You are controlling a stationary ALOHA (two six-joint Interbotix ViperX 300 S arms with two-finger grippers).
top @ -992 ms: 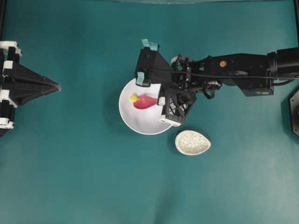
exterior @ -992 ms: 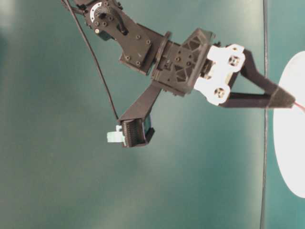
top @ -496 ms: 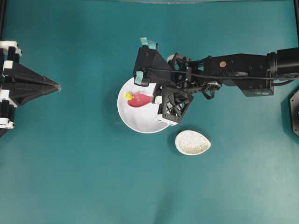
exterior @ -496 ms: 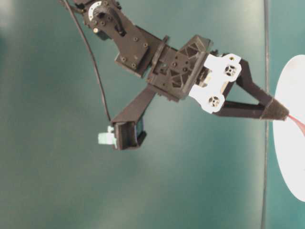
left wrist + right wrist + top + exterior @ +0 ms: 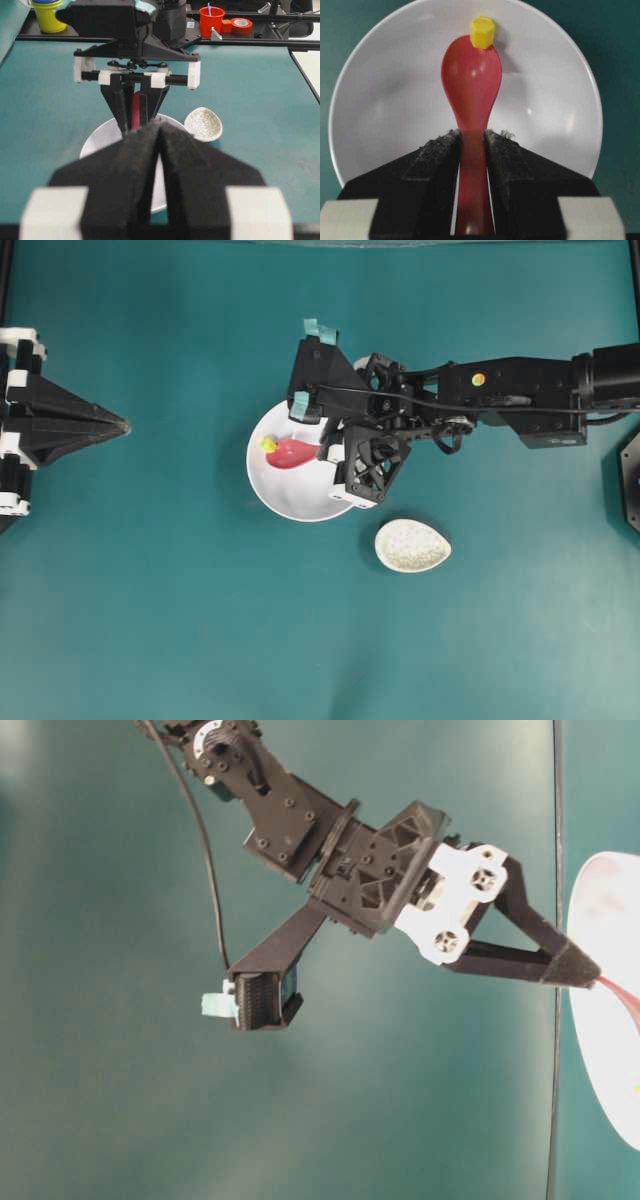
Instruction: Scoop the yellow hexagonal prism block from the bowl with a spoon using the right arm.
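- My right gripper (image 5: 471, 145) is clamped on the handle of the spoon (image 5: 471, 80), scoop reaching out over the bowl (image 5: 380, 100).
- Yellow hexagonal prism block (image 5: 482, 32) sits touching the far tip of the spoon scoop, inside the bowl near its far wall; not in the scoop.
- Overhead vs a second ago: spoon (image 5: 291, 452) and block (image 5: 268, 444) have shifted toward the bowl's upper-left rim, away from its middle.
- Bowl (image 5: 290, 502) itself has slid a bit up-left on the teal table (image 5: 180, 620); gap to the speckled spoon rest (image 5: 412, 545) is wider.
- Table-level view: right gripper (image 5: 585, 970) tips a bit further from straight down than before.
- Left gripper (image 5: 120, 426) parked well left of the bowl, fingers pressed together, holding nothing, unmoved.
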